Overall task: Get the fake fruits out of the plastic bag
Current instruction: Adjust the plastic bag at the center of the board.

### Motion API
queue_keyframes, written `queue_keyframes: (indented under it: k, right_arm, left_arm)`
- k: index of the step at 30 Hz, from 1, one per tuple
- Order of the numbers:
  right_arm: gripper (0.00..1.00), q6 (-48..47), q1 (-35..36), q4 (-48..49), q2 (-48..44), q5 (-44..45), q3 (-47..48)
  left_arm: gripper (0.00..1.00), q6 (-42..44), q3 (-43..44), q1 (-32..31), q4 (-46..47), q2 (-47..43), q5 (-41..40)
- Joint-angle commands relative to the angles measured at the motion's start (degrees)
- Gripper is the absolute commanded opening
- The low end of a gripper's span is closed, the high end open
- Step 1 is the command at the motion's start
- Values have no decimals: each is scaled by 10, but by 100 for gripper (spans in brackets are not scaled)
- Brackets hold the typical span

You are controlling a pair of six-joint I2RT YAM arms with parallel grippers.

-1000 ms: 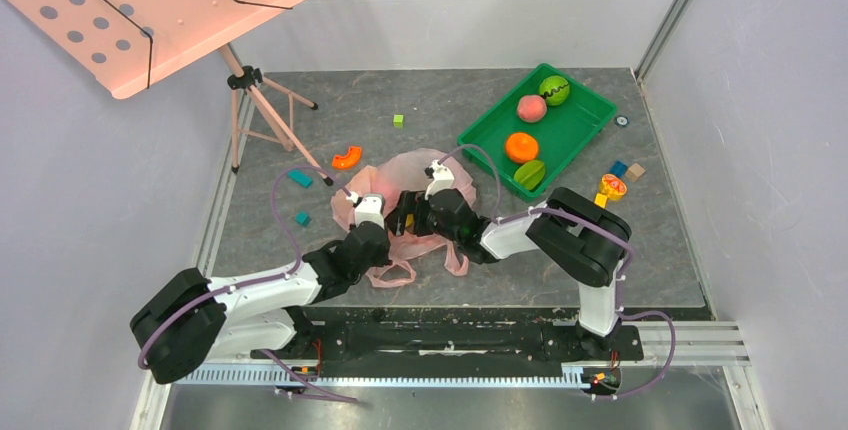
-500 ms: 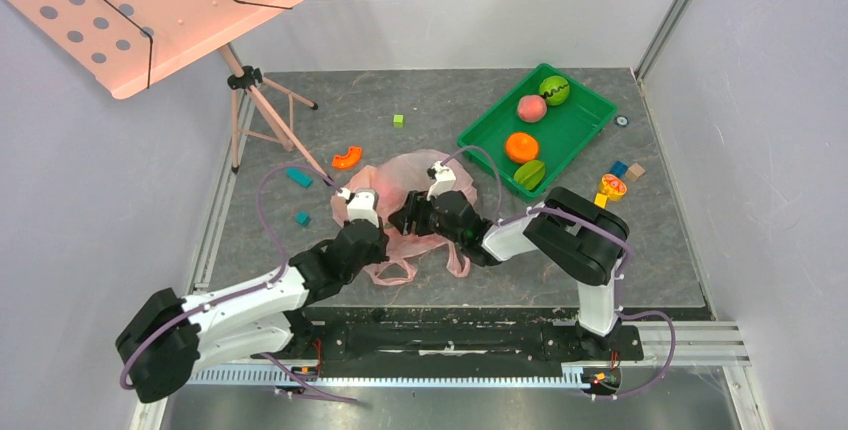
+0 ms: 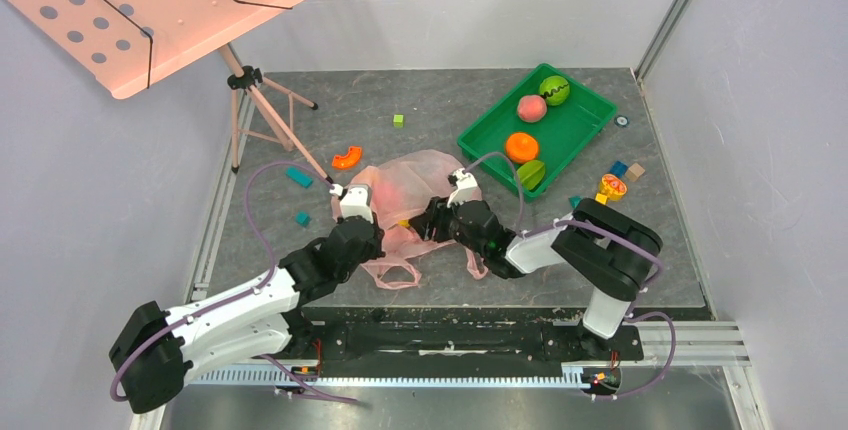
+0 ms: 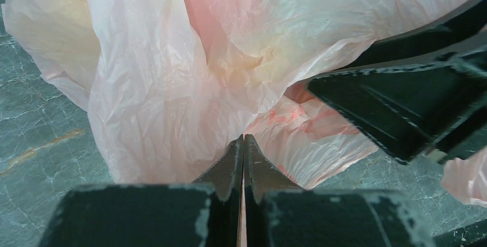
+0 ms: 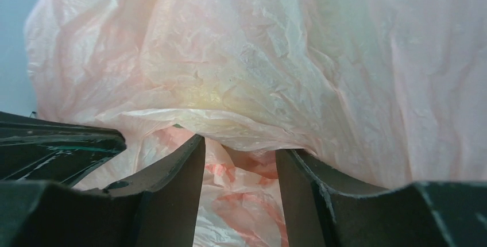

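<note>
The bag lies crumpled on the table, mid-scene, just near-left of the tray, its two loop handles trailing toward the near edge. The fruits are inside it and show only as a bare yellow patch at its mouth and tints through the pink film; their shapes cannot be told.

The left gripper is at the bag's left edge. Its fingers are pressed together with a thin strip of pink film between them, so it pinches the bag.

The right gripper is at the bag's near-right side, facing the left one. Its fingers stand about half apart, with a fold of bag lying over their tips and more film in the gap. Whether they squeeze it cannot be told.

The two grippers are near each other, with bag between them.
</note>
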Motion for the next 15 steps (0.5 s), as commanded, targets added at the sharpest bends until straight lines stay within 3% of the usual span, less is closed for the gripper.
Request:
queue_keyframes:
  k: [1,5,10,15]
  right_arm:
    - [51,-26,-3,16,-46,32,-18]
    - [50,-31,-3,11,-52,30,-22]
    - [50,-47,-3,1,-44,2,-11]
    - [54,-58,-3,-17,-33,-5,9]
  left_arm:
    - [2,-19,4,3,4,-2,-26]
    - [3,-7,34,31,-3,6,-26]
    - [2,-13,52,127,15,32,53]
    - [2,-11,67,151,27,44,62]
